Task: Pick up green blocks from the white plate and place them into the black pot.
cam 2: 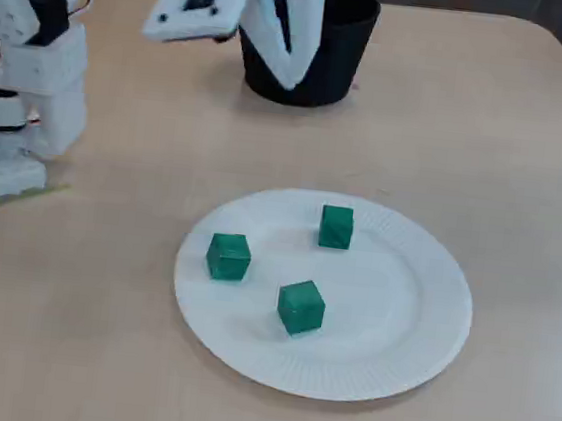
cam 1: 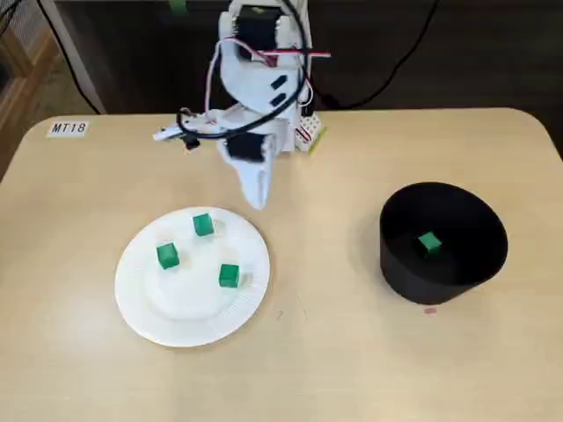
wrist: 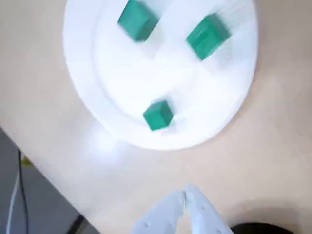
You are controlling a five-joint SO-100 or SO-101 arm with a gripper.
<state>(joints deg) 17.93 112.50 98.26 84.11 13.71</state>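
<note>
Three green blocks lie on the white plate (cam 1: pixel 141 308): one at the back (cam 1: pixel 203 225), one at the left (cam 1: pixel 168 256), one at the right (cam 1: pixel 229 276). The same three blocks (cam 2: pixel 337 226) (cam 2: pixel 228 256) (cam 2: pixel 301 306) show in the other fixed view, and the wrist view has them (wrist: pixel 158 115) (wrist: pixel 138 20) (wrist: pixel 208 36) on the plate (wrist: pixel 112 102). A fourth green block (cam 1: pixel 429 243) rests inside the black pot (cam 1: pixel 442 277). My gripper (cam 1: pixel 257 200) hangs shut and empty above the table, just behind the plate's far rim; its fingertips (wrist: pixel 185 194) touch.
The arm's white base (cam 2: pixel 21 103) stands at the table's back edge. A label reading MT18 (cam 1: pixel 69 128) is stuck near the far left corner. A tiny red mark (cam 1: pixel 430 309) lies in front of the pot. Cables run behind the table.
</note>
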